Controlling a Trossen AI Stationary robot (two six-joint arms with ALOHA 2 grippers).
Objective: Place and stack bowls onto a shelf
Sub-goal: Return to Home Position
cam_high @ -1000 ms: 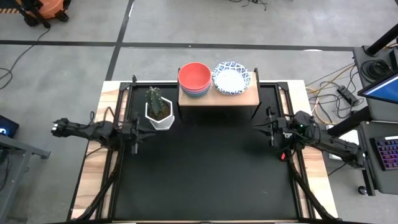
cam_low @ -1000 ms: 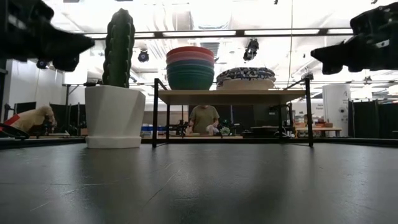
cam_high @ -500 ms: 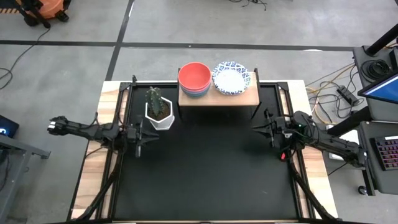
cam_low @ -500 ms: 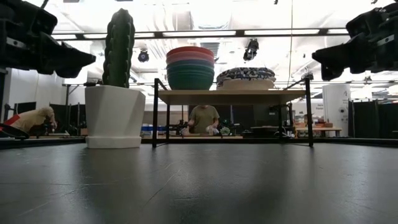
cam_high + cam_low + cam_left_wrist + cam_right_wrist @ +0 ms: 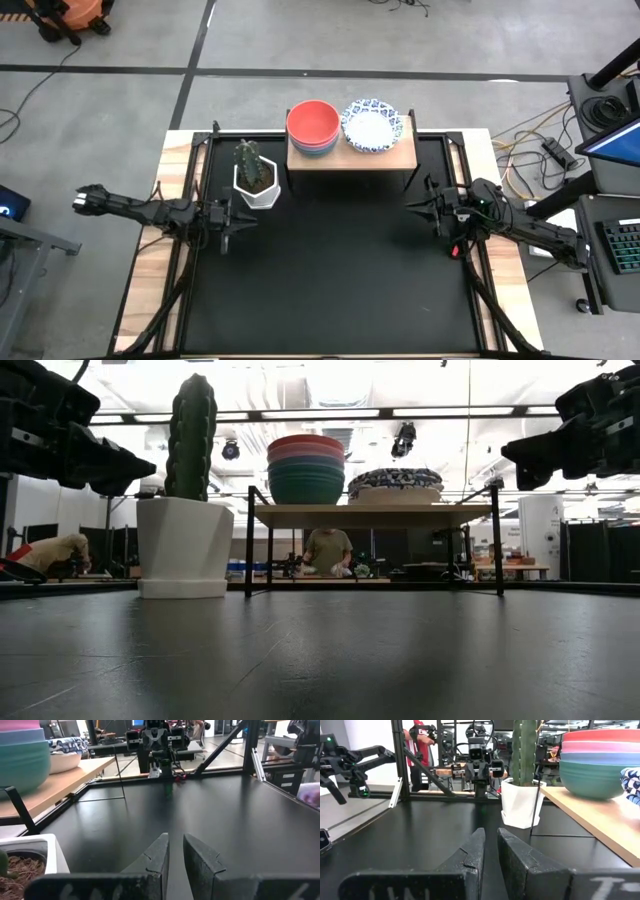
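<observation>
1) shelf point(image 5: 350, 160): light wood, thin black legs, at far centre of black surface point(image 5: 330, 280). 2) plain bowls point(image 5: 312, 124): one nested stack on shelf's L half, red on top, then pink, blue, green at bottom. 3) patterned bowls point(image 5: 371, 125): blue-white, white inside, stacked on shelf's R half, just beside the plain stack; number in stack can't be told. 4) cactus pot point(image 5: 256, 186): white, upright on surface, just L of shelf, not touching it. 5) left end effector point(image 5: 239, 214): at surface's L side, near the pot on its near side, raised clear of surface, pointing toward centre; fingers point(image 5: 159, 851) drawn almost together, thin slit only, nothing between. 6) right end effector point(image 5: 413, 206): at surface's R side, off shelf's near R corner, raised to approx. shelf-top level in low view, pointing toward centre; fingers point(image 5: 476, 842) likewise nearly together, empty. The two end effectors face each other across the surface, well apart, neither touching shelf or bowls. 7) person point(image 5: 327, 550): in room bkgd, seen under the shelf in low view.
</observation>
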